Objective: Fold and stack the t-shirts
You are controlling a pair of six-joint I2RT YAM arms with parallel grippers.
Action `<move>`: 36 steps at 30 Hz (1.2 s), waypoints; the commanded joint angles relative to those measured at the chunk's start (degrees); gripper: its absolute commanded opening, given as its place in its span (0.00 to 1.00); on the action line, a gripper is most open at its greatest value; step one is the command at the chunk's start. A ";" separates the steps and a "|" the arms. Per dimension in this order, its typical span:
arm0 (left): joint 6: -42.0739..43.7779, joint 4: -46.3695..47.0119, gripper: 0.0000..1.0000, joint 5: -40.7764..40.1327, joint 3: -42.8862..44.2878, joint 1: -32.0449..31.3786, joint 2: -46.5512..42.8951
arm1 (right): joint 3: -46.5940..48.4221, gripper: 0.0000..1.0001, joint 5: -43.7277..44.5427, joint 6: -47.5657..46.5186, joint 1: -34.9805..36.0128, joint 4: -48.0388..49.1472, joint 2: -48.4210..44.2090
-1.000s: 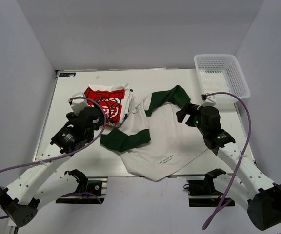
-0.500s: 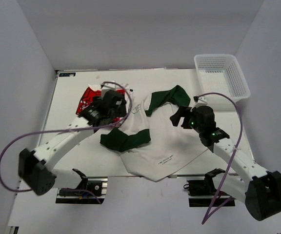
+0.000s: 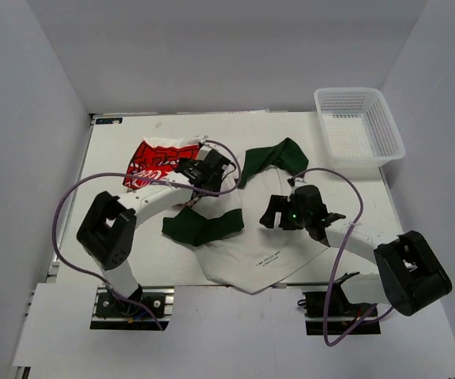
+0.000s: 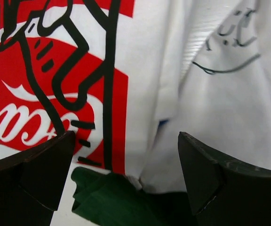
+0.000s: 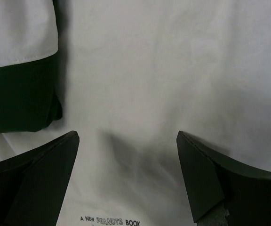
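Left gripper (image 3: 210,169) spread wide, I have it low over the edge of the red-print tee (image 3: 156,162); right gripper (image 3: 278,212), equally spread, hovers above the green-sleeved tee (image 3: 239,251), both arms stretched inward.

Arm links (image 3: 152,193): white shells, black joints.
Cables (image 3: 60,221): purple, one loop per arm.
Gripper fingers (image 4: 32,179): black, apparently matte.
Right wrist (image 3: 300,212): green light.

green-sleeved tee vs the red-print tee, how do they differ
The green-sleeved tee lies spread out and rumpled; the red-print tee is folded compact. The green-sleeved tee covers far more table than the red-print tee. The green-sleeved tee has dark green sleeves; the red-print tee shows a red graphic. Both are mainly white.
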 commanded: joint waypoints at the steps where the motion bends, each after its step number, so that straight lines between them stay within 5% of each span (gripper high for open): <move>1: -0.34 1.40 1.00 -7.59 2.10 1.20 3.30 | -0.09 0.90 -0.75 0.58 0.80 3.55 2.11; 18: 2.56 8.09 0.99 -8.30 11.58 16.75 23.16 | 2.45 0.90 0.39 -0.13 1.06 1.01 6.95; 23: 11.07 13.18 0.97 -4.19 15.28 20.53 26.51 | 3.86 0.90 1.88 -0.83 0.97 -0.58 7.91; 30: 28.54 31.88 0.93 3.82 12.56 25.19 28.71 | 6.67 0.90 1.79 -1.00 0.88 -2.51 10.46; 36: 33.84 35.69 0.92 6.37 14.65 28.79 29.94 | 8.96 0.90 1.53 -1.18 1.06 -3.39 12.75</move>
